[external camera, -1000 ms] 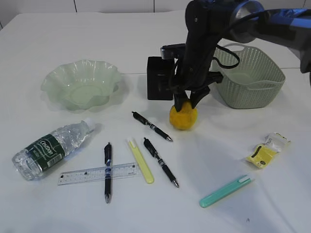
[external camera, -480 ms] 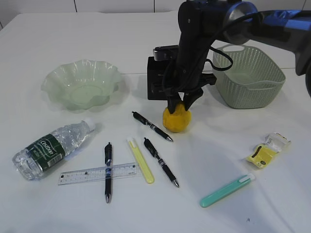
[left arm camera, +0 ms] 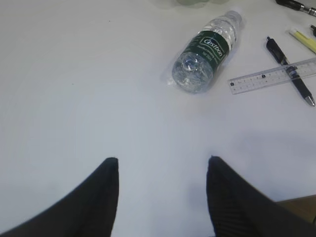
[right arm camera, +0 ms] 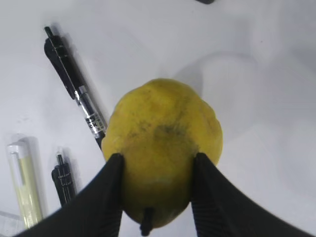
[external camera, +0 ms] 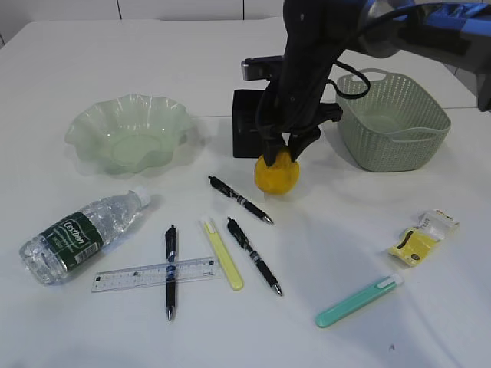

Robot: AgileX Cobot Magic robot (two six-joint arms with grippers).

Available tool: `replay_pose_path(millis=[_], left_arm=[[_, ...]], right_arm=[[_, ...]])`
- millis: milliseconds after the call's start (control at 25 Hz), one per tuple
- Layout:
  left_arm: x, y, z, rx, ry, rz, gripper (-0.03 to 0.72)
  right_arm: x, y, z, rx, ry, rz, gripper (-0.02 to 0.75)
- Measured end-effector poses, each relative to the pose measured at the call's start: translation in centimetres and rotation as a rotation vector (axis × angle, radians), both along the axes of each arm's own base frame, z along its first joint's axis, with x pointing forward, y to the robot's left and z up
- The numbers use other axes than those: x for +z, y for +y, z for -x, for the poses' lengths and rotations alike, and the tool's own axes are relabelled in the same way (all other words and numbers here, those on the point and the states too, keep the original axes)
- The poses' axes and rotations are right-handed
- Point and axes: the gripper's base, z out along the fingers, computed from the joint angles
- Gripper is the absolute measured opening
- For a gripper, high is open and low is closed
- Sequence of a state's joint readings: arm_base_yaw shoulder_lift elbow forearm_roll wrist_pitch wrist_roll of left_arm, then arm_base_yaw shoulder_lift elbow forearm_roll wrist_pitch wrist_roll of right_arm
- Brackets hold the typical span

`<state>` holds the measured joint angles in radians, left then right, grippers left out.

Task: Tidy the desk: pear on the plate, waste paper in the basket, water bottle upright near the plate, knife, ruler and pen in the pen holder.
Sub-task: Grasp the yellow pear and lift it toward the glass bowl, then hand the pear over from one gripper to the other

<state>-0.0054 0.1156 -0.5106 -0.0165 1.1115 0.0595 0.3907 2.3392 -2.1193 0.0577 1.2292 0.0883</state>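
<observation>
My right pincer [right arm camera: 154, 190] is clamped on the fist-sized yellow pear with the short dark stem [external camera: 277, 173]; both fingers [right arm camera: 106, 197] press its flanks, stem end toward the wrist camera. Can't tell if the pear is touching the large plain white bench [external camera: 345, 230] or just above it. It sits just in front of the matte black square pen holder [external camera: 247, 130], with the sage green woven-look plastic basket [external camera: 391, 123] off to its right

My left pincer [left arm camera: 162, 190] is apart, nothing between the fingers, hovering over bare bench, not visible in the exterior view

Rest of the layout:
- translucent pale green wavy-rimmed glass plate [external camera: 129, 132] far left, well apart from the pear
- small clear plastic water bottle with white cap and dark green label [external camera: 80, 234] lying on its side in front of the plate
- flat clear plastic ruler with black markings [external camera: 153, 274] near the bottle, a black pen [external camera: 169, 271] lying across it
- two more black pens [external camera: 239, 199] [external camera: 253, 255] and a pale yellow stick-shaped item [external camera: 222, 253] between ruler and pear
- crumpled yellow and white waste paper [external camera: 422, 236] on the right, in front of the basket, outside it
- teal stick-shaped item [external camera: 357, 301] near the front right
</observation>
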Motion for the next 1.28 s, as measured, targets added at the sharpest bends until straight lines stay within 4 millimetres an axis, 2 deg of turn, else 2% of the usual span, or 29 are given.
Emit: replay_pose_path(millis=[520,640,760,840,960,1280], left_arm=[[0.1,0.0,0.0,0.000,-0.009,0.000,0.375],[1.3,0.0,0.0,0.001,-0.083,0.001,0.383],[3.2,0.0,-0.3,0.001,-0.155,0.004,0.449],[3.8,-0.2,-1.2,-0.007,-0.130,0.020,0.527],[4.7,-0.3,-3.2,-0.015,-0.076,0.043,0.599],[7.9,-1.1,-10.1,-0.083,0.030,0.072,0.620]], right_arm=[[7.5,-0.4,1.8,-0.003,-0.116,-0.094,0.314],[9.0,-0.5,2.3,-0.002,-0.140,-0.111,0.314],[9.9,-0.5,2.7,-0.002,-0.149,-0.133,0.314],[10.4,-0.5,2.9,-0.002,-0.151,-0.151,0.314],[10.7,-0.3,3.1,-0.002,-0.148,-0.172,0.314],[11.0,-0.1,3.3,-0.001,-0.140,-0.202,0.314]])
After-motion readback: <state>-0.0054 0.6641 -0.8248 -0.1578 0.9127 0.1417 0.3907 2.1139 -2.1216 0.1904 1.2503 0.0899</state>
